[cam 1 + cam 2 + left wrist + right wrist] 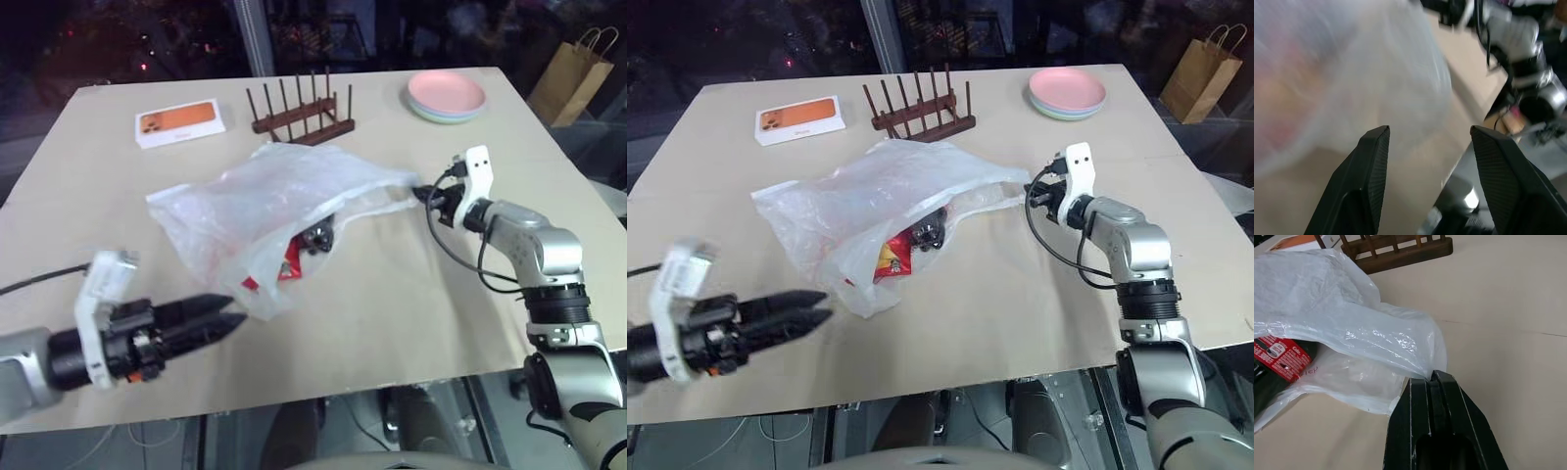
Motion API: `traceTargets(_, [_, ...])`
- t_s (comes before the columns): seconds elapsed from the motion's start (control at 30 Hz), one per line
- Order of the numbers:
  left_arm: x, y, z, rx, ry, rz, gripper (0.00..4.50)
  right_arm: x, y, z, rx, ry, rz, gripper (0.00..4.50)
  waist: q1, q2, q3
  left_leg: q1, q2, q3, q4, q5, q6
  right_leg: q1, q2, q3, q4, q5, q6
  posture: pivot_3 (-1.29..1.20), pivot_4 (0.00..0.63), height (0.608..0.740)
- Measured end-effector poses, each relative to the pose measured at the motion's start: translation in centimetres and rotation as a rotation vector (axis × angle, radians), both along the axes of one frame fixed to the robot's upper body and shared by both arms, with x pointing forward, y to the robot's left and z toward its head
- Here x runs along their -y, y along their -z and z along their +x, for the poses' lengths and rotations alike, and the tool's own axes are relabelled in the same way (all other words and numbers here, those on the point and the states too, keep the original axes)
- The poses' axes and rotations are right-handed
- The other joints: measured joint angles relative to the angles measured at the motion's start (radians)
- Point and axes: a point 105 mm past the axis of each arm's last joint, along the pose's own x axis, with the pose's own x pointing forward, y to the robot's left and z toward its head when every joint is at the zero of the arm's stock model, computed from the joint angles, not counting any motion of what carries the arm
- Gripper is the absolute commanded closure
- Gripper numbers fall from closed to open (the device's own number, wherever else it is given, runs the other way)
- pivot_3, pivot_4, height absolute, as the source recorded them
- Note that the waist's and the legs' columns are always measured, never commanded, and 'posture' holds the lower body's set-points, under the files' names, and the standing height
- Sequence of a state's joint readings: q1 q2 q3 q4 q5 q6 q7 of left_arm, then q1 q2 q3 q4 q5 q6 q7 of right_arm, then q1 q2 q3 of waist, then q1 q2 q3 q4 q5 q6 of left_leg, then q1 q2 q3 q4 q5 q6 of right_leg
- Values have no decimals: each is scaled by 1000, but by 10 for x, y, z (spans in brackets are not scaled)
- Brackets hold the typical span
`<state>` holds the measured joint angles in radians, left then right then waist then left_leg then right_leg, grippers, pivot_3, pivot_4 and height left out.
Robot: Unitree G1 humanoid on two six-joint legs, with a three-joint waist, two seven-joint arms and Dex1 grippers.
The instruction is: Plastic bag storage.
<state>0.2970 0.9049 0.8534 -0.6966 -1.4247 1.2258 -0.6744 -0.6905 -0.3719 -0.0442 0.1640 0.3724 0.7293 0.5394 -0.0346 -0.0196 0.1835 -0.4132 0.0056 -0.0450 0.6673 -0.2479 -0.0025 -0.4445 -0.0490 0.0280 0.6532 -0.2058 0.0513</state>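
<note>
You're mid-gather: plastic bag [265, 211] sprawled mid-frame on the table [411, 313], right gripper [1431, 379] pinched tight on its edge, left gripper [227, 318] lower left, half open and empty, probably needs to grab the loose end next.

The two eye views look forward and down from the head over the whole table [411, 323], sharing nearly the same scene. The left wrist view peers close along its pincer [1427, 147] at the bag [1342, 88]. The right wrist view sits close behind its pincer [1431, 379], sharing the bag and rack [1400, 249] with the eye views.
</note>
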Motion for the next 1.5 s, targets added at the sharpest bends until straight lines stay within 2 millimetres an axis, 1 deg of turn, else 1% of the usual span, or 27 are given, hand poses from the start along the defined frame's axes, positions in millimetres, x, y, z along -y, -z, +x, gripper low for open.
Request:
traceTargets(0.07, [2, 8, 9, 62, -51, 30, 1813, -3, -5, -2, 17, -9, -1, 4500, -1, 1, -1, 1, 0, 1, 0, 0, 0, 0, 0, 1, 1, 0, 0, 0, 150, 740])
traceTargets(0.17, [5, 21, 20, 96, -114, 68, 1813, -9, -13, -5, 43, -18, -2, 4500, -2, 1, -1, 1, 0, 1, 0, 0, 0, 0, 1, 1, 1, 0, 0, 0, 150, 740])
traceTargets(0.3, [27, 39, 40, 130, -143, 97, 1813, -19, -19, -14, 46, -43, -1, 4500, 1, 1, -1, 1, 0, 1, 1, 0, 0, 0, 0, 1, 2, 0, 0, 0, 150, 740])
traceTargets(0.33, [34, 40, 44, 143, -138, 88, 1813, -22, -21, -16, 48, -51, 0, 4500, 1, 0, -1, 1, 0, 1, 2, 0, 0, 0, 0, 2, 2, 0, 0, 0, 150, 740])
traceTargets(0.4, [42, 39, 49, 159, -135, 74, 1813, -23, -24, -19, 51, -57, -2, 4500, 0, 0, -2, 1, 0, 1, 2, 0, 0, 0, 0, 2, 3, 0, 0, 0, 150, 740])
traceTargets(0.47, [50, 35, 53, 171, -130, 21, 1813, -24, -25, -20, 49, -60, -5, 4500, -1, 0, -2, 1, 0, 1, 2, 0, 0, 0, 1, 2, 3, 0, 0, 0, 150, 740])
traceTargets(0.5, [53, 33, 54, 167, -129, -12, 2347, -23, -25, -20, 48, -59, -8, 4500, -2, 0, -1, 1, 0, 1, 2, 0, 0, 0, 1, 2, 3, 0, 0, 0, 150, 740])
traceTargets(0.53, [56, 31, 55, 158, -127, -52, 2597, -23, -25, -20, 45, -58, -10, 4500, -2, 0, -1, 1, 0, 1, 2, 0, 0, 0, 1, 2, 3, 0, 0, 0, 150, 740])
traceTargets(0.6, [60, 28, 57, 132, -114, -119, 3577, -23, -23, -21, 34, -58, -12, 4500, -3, 0, -2, 1, 0, 1, 2, 0, 0, 0, 1, 2, 4, 0, 0, 0, 150, 740])
traceTargets(0.67, [61, 25, 62, 120, -114, -158, 4452, -23, -24, -21, 34, -59, -12, 4500, -3, 0, -2, 1, 0, 1, 2, 0, 0, 0, 1, 1, 4, 0, 0, 0, 150, 740])
traceTargets(0.8, [59, 17, 69, 88, -125, -253, 4452, -26, -29, -25, 49, -67, -15, 4500, -4, 0, -2, 1, 0, 1, 2, 0, 0, 0, 1, 2, 4, 0, 0, 0, 150, 740])
traceTargets(0.87, [58, 6, 69, 80, -110, -342, 4452, -27, -29, -25, 52, -67, -15, 4500, -3, 0, -1, 1, 0, 0, 2, 0, 0, 0, 1, 1, 4, 0, 0, 0, 150, 740])
traceTargets(0.9, [58, -7, 67, 70, -87, -428, 4452, -27, -29, -25, 52, -67, -12, 4500, -3, 0, -2, 1, 0, 0, 3, 0, 0, 0, 1, 1, 4, 0, 0, 0, 150, 740])
traceTargets(1.0, [50, -30, 67, 76, -75, -535, 4452, -26, -31, -25, 53, -65, 1, 4500, -2, 0, -2, 1, 0, 0, 3, 0, 0, 0, 1, 1, 4, 0, 0, 0, 150, 740])
traceTargets(1.1, [35, -66, 78, 131, -92, -726, 4452, -20, -47, -22, 66, -62, 84, 4500, 2, 0, -1, 1, 0, -1, 4, 0, 0, 1, 0, 0, 4, 0, 0, 0, 150, 740])
traceTargets(1.13, [31, -86, 85, 188, -98, -814, 4452, -20, -61, -20, 73, -76, 156, 4500, 7, 0, -1, 0, 0, -2, 5, 0, 0, 1, 1, -1, 4, 1, 0, 0, 150, 740])
traceTargets(1.17, [27, -107, 92, 248, -100, -888, 4452, -25, -79, -20, 94, -107, 227, 4500, 10, -1, -1, 0, 0, -3, 6, 0, 0, 2, 1, -2, 5, 1, 0, 0, 150, 740])
traceTargets(1.2, [23, -129, 94, 307, -93, -943, 4452, -29, -103, -22, 135, -144, 288, 4500, 15, -1, 0, 0, 0, -3, 7, 0, 0, 2, 1, -2, 4, 1, -1, 0, 150, 740])
traceTargets(1.23, [21, -139, 94, 336, -90, -968, 4452, -31, -115, -23, 160, -162, 313, 4500, 15, -1, -1, 0, 0, -3, 6, 0, 0, 3, 1, -2, 4, 1, -1, 0, 150, 740])
traceTargets(1.27, [16, -162, 98, 382, -93, -1023, 4452, -30, -139, -24, 196, -187, 381, 4500, 19, -1, -1, 0, 0, -4, 7, 0, 0, 3, 1, -3, 5, 1, -1, 0, 150, 740])
traceTargets(1.33, [3, -188, 99, 442, -116, -1093, 4452, -32, -165, -27, 233, -225, 447, 4500, 20, -1, -1, 1, 0, -4, 6, 0, 0, 4, 1, -3, 3, 1, -1, 0, 150, 740])
traceTargets(1.4, [-19, -214, 107, 470, -173, -1161, 4452, -33, -195, -27, 257, -257, 523, 4500, 20, -1, -1, -1, 0, -4, 4, 0, 0, 2, 1, -4, 2, 1, -1, 0, 150, 740])
traceTargets(1.43, [-22, -217, 108, 472, -185, -1168, 4452, -33, -199, -28, 264, -260, 531, 4500, 19, -1, -1, -1, 0, -4, 4, 0, 0, 2, 1, -3, 2, 1, -1, 0, 150, 740])
traceTargets(1.5, [-38, -230, 116, 478, -226, -1206, 4452, -30, -223, -27, 281, -266, 576, 4500, 18, -1, 0, -2, 0, -4, 1, 0, 0, 1, 1, -3, -1, 1, -1, 0, 150, 740])
